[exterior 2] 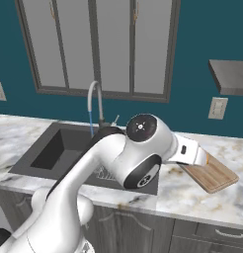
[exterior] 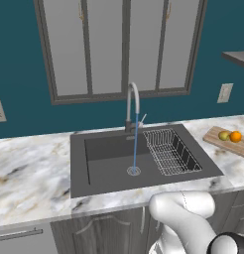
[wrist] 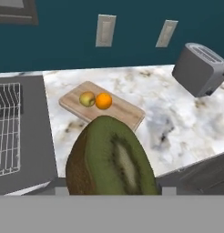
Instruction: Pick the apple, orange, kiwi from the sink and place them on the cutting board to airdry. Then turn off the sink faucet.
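Kiwi (wrist: pixel 111 157) sits right at my end effector in the hand view, cut face toward the camera (green flesh, pale core, brown skin on the left edge). Fingertips show on either side of the fruit, so I read it as clamped on the kiwi. It hangs over the counter (wrist: pixel 177 118) edge, between the sink (exterior: pixel 109 158) and the cutting board (wrist: pixel 125 111). Apple (wrist: pixel 87 98) and orange (wrist: pixel 104 101) lie on the board, touching side by side, apple on the sink side. Sink faucet (exterior: pixel 132 104) is running: thin blue stream straight down to the drain. Wire rack (exterior: pixel 169 151) sits at the basin's right end. Toaster (wrist: pixel 198 68) stands on the counter well beyond the board.
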